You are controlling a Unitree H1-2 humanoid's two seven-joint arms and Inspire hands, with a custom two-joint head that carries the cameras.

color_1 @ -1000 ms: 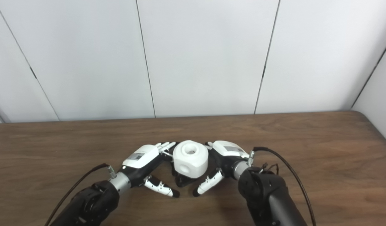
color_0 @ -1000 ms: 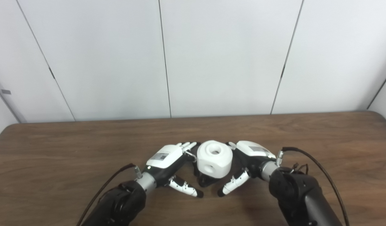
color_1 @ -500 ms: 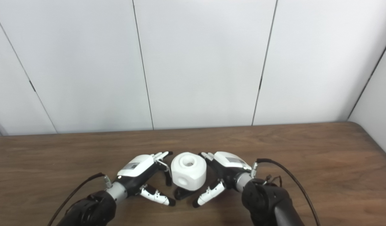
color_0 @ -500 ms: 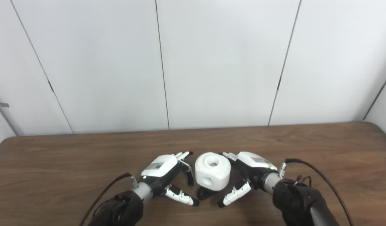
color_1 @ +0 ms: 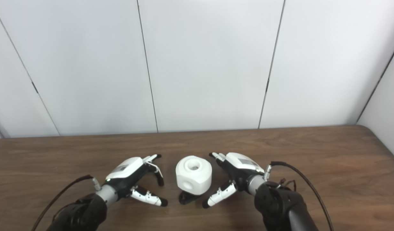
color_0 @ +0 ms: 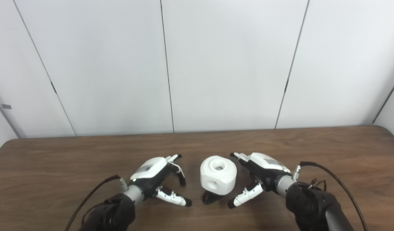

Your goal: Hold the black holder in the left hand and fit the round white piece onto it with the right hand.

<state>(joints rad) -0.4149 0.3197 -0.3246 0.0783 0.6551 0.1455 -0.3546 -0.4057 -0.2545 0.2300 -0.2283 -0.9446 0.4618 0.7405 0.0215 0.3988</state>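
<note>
Spreading loosely, the fingers point(color_0: 179, 170) of the left hand point(color_0: 153, 176) curl over nothing, with the thumb jutting toward the lower middle of the frame; that hand is released and grasps no part. Across the gap, the right hand point(color_0: 259, 171) mirrors it: fingers apart, thumb angled down and inward, palm turned toward the centre, empty as well. Neither hand touches anything between them, though the right thumb tip lies near the black foot of the assembly.

Between the two hands, low in the centre of the frame, stands the round white piece point(color_0: 218, 175), a chunky rounded block with a hole in its top and another in its near side. It sits on the black holder point(color_0: 210, 198), of which only a small dark part pokes out beneath it toward the bottom of the frame. Both rest on the brown wooden table point(color_0: 328, 144).

Black forearms enter from the bottom corners, each trailing a dark cable. White wall panels point(color_0: 229, 64) fill the upper half.
</note>
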